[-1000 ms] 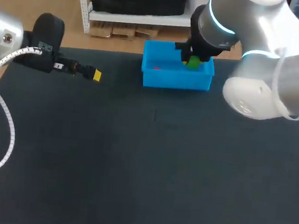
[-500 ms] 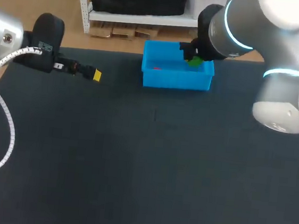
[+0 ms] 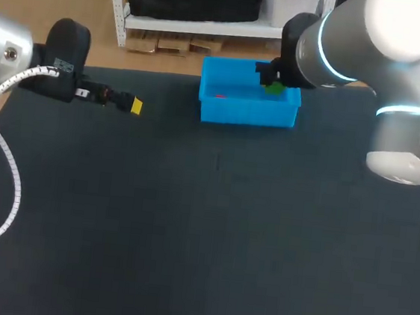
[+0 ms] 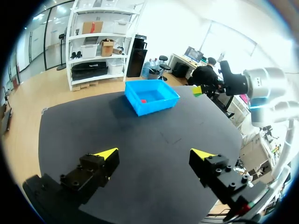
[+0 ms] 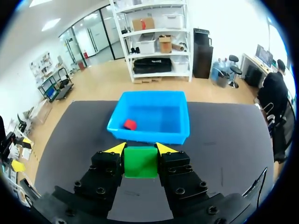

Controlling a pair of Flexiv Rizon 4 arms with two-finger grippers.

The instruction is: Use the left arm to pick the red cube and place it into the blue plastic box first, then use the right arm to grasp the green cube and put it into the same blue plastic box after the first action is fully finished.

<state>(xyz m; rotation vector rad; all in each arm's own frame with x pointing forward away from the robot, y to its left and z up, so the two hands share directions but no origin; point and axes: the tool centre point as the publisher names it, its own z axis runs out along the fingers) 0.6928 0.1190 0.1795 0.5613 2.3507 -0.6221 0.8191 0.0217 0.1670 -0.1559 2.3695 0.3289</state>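
Your right jaws are clamped on the green cube (image 5: 140,162), one finger flat against each side. They hold it in the air near the blue box (image 5: 148,136), which lies just ahead of the fingers in the right wrist view. The red cube (image 5: 130,124) already lies inside the box, so the first half of the job looks done. Your left jaws are spread wide with nothing between them, parked at the left of the counter (image 3: 186,238), well apart from the box.

From overhead the green cube seems to sit over the box's far right corner. The left wrist view suggests it is high and off to one side, so don't trust that overlap. Carry it over the bare blue floor beside the red cube, not on top of it. Lower it below the rim before you let go. Then open fully and lift straight up, so a finger doesn't catch the wall. The box looks light, and a nudge could slide it.
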